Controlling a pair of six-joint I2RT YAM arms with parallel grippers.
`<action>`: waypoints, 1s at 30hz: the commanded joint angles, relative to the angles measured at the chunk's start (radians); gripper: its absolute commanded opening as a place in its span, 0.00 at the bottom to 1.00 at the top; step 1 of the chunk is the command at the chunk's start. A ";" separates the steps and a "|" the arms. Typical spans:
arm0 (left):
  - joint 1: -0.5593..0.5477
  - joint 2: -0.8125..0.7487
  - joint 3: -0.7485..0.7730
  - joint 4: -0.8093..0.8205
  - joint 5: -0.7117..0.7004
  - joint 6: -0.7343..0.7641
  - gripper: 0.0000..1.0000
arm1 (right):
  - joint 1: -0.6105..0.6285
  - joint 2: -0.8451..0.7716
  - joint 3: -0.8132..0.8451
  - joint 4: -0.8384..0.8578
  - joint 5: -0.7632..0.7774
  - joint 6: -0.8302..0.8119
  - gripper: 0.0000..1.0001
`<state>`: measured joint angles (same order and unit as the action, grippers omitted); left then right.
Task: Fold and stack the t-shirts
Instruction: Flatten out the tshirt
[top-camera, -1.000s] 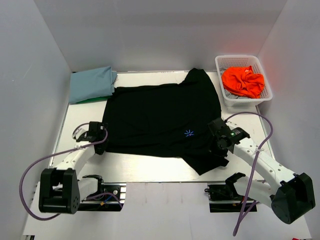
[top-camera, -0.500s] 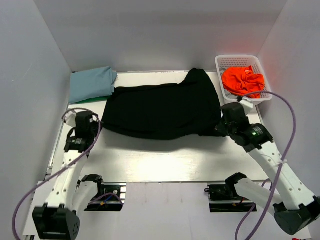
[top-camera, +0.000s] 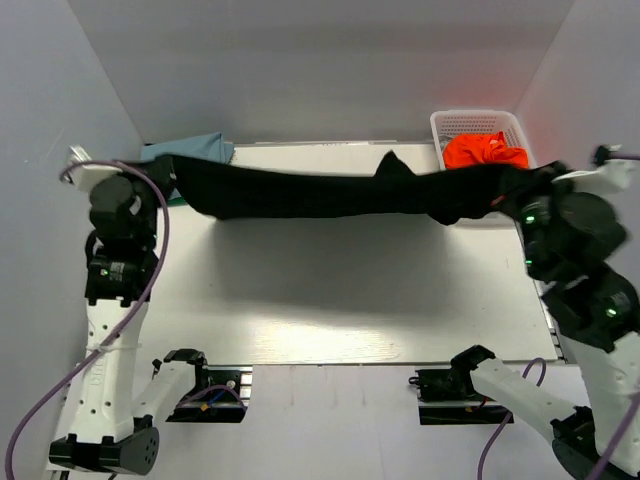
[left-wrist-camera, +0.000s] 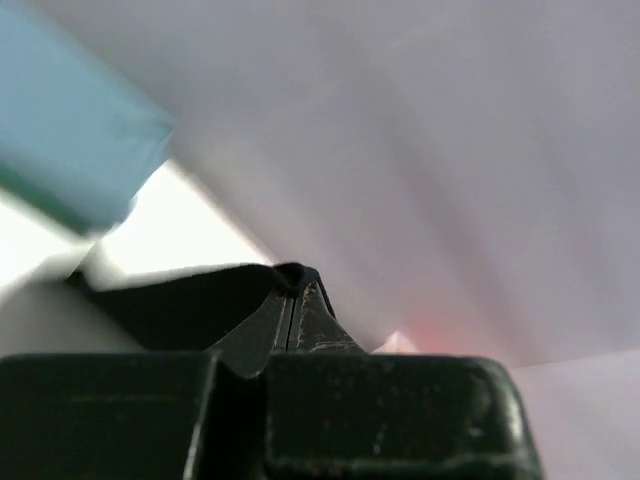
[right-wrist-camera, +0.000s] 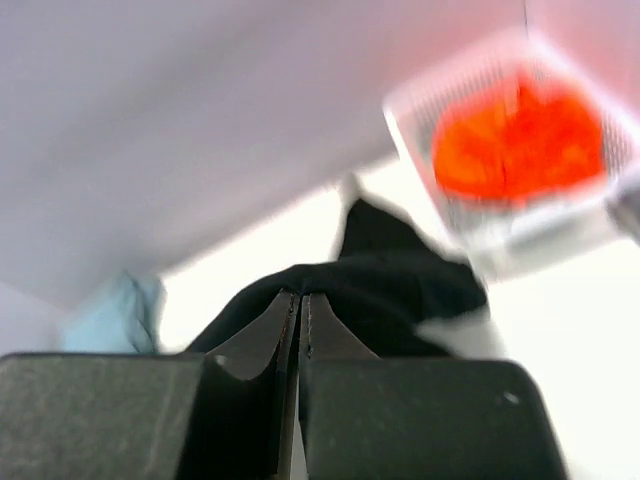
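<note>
While the left gripper (left-wrist-camera: 290, 285) and right gripper (right-wrist-camera: 300, 300) pinch the black tee (top-camera: 320, 192) mid-fold, a light blue tee (top-camera: 195, 147) lies folded in the far-left corner; the orange tee (top-camera: 480, 152) waits.

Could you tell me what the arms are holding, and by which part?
The black t-shirt, stretched in the air: left fingers pinch its left end, right fingers its right end.

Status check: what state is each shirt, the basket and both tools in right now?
left tool, shut on black t-shirt.
right tool, shut on black t-shirt.
black t-shirt, held up, stretched between them.
light blue t-shirt, folded, far-left corner.
orange t-shirt, crumpled in basket.
basket, upright, far-right corner.
</note>
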<state>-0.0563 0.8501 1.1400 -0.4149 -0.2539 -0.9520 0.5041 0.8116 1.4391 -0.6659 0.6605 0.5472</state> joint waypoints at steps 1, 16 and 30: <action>-0.002 0.038 0.204 0.067 -0.030 0.081 0.00 | -0.001 0.001 0.165 0.186 0.094 -0.191 0.00; 0.007 0.060 0.779 -0.053 -0.091 0.308 0.00 | 0.004 0.050 0.636 0.321 0.010 -0.470 0.00; 0.007 0.222 0.661 -0.004 -0.123 0.335 0.00 | 0.001 0.273 0.439 0.714 0.201 -0.788 0.00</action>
<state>-0.0566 0.9672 1.8736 -0.4179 -0.2829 -0.6529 0.5110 0.9752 1.9518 -0.1612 0.6949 -0.0834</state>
